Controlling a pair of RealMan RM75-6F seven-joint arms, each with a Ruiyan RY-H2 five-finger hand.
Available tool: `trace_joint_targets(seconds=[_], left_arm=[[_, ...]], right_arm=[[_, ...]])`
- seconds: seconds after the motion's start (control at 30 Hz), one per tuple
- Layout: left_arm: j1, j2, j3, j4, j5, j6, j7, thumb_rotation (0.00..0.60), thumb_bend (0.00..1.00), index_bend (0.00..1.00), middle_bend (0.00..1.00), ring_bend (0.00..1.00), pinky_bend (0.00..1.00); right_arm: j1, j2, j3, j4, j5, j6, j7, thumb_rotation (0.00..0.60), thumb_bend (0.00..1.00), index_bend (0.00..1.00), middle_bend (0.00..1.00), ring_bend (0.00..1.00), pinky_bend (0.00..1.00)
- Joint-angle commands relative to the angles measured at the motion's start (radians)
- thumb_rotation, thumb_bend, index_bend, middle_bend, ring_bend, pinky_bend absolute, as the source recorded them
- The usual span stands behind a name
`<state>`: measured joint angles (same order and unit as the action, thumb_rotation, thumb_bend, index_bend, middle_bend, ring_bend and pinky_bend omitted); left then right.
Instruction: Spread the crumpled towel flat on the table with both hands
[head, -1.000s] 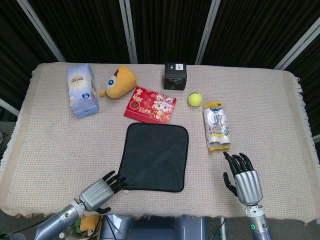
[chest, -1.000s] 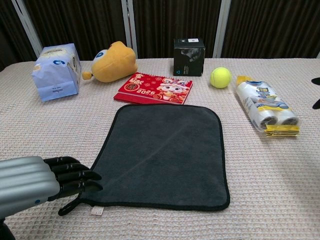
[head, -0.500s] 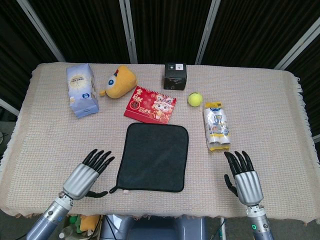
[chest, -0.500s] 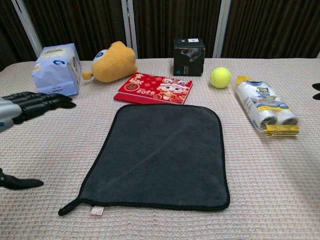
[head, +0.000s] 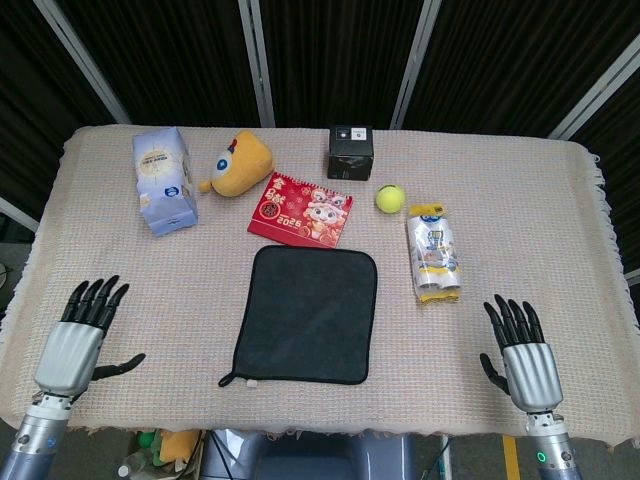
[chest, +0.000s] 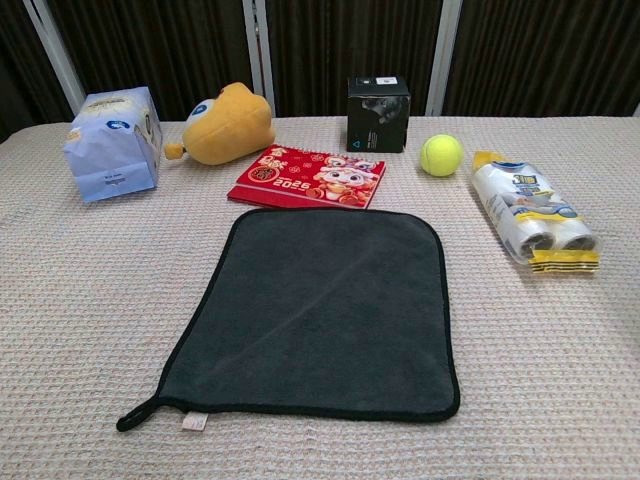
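Dark grey towel (head: 306, 314) with black edging is lying totally flat on the desk (head: 520, 190), pretty much dead center. Its 7 o'clock corner has a small loop and white tag sticking out.

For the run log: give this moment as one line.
towel: flat, untouched | left hand: open, at the table's left edge | right hand: open, at the right | task: looks done

Cloth-covered table (head: 540, 190) carries flat towel (head: 308, 314), tissue pack (head: 163, 180), plush toy (head: 238, 164), red booklet (head: 300, 208), box (head: 350, 152), ball (head: 390, 198), perhaps wipes (head: 434, 252)
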<state>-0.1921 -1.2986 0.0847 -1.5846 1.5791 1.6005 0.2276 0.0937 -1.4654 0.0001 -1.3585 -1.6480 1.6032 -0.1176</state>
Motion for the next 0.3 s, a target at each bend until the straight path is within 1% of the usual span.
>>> trace_joint_targets(seconds=[0.03,0.2,0.3], left_arm=[[0.034,0.022,-0.007,0.050,-0.017,0.021,-0.052,0.600,0.00,0.00,0.00,0.00,0.00],[0.049,0.025,-0.017,0.105,-0.034,0.011,-0.085,0.600,0.00,0.00,0.00,0.00,0.00],[0.054,0.023,-0.022,0.120,-0.037,0.002,-0.101,0.600,0.00,0.00,0.00,0.00,0.00]], right_arm=[[-0.005,0.020,0.002,-0.023,0.003,0.003,0.029,0.600,0.37,0.00,0.00,0.00,0.00],[-0.003,0.024,0.003,-0.026,-0.001,-0.003,0.008,0.600,0.36,0.00,0.00,0.00,0.00],[-0.002,0.021,0.002,-0.029,-0.006,-0.006,0.004,0.600,0.36,0.00,0.00,0.00,0.00]])
